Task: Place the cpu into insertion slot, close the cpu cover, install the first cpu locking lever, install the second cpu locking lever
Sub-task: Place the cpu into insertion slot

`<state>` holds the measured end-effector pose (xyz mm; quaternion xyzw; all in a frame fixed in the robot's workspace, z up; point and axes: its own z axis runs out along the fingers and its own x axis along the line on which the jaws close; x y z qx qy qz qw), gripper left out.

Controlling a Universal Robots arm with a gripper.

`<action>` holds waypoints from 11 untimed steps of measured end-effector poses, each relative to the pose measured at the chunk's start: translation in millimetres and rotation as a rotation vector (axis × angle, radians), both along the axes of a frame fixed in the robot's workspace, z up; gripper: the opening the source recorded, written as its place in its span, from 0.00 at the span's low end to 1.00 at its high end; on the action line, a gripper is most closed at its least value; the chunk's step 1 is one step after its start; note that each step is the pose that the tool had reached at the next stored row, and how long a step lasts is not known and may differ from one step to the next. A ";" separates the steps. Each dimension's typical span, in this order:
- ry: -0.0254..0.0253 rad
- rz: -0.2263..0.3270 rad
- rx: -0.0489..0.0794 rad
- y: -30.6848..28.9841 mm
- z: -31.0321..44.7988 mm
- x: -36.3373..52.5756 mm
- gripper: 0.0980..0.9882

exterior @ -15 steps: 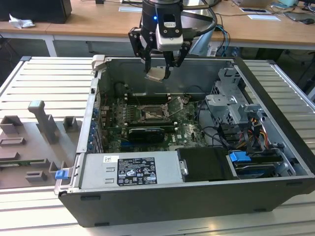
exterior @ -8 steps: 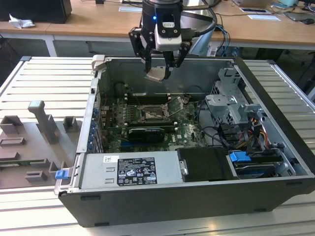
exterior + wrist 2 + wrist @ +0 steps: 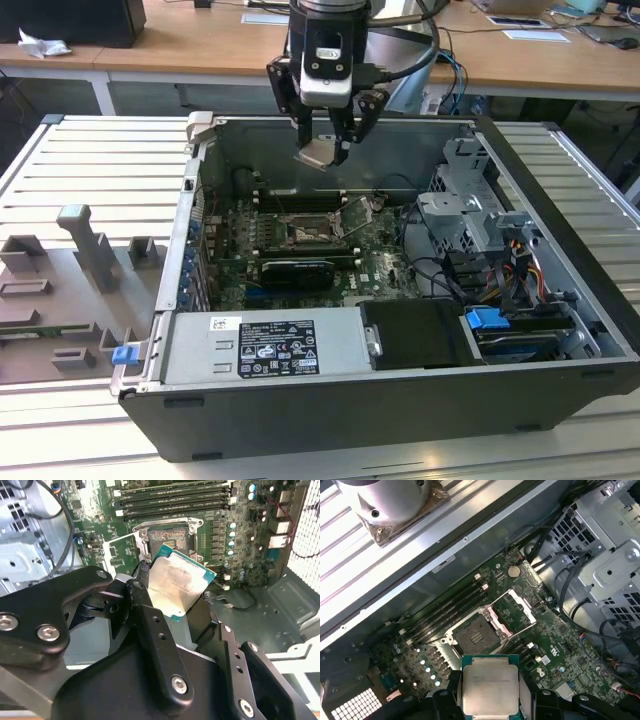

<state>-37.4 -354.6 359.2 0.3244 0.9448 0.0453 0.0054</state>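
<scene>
Gripper [image 3: 322, 148] pinches the tilted cpu [image 3: 316, 157] upper centre; that tilt could seat it crooked in the insertion slot [image 3: 303, 232]

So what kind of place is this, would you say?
Probably a robotics lab or test bench: an open computer case on a slatted metal table, wooden desks behind, and the gripper holding the cpu above it.

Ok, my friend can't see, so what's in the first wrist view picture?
The black gripper holds a small square silvery-topped chip above a green circuit board. The dark square socket is empty, its silver metal frame cover flipped open.
</scene>
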 end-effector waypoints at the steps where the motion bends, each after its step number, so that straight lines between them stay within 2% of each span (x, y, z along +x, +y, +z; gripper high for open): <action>1: 0.0000 -0.023 0.000 0.0 -0.4 0.0 0.50; 3: 0.0000 -0.050 0.000 0.0 -0.9 0.0 0.50; 7: 0.0000 -0.138 0.000 0.0 -3.3 0.0 0.50; 11: -0.0007 -0.145 -0.015 0.0 -9.8 0.4 0.50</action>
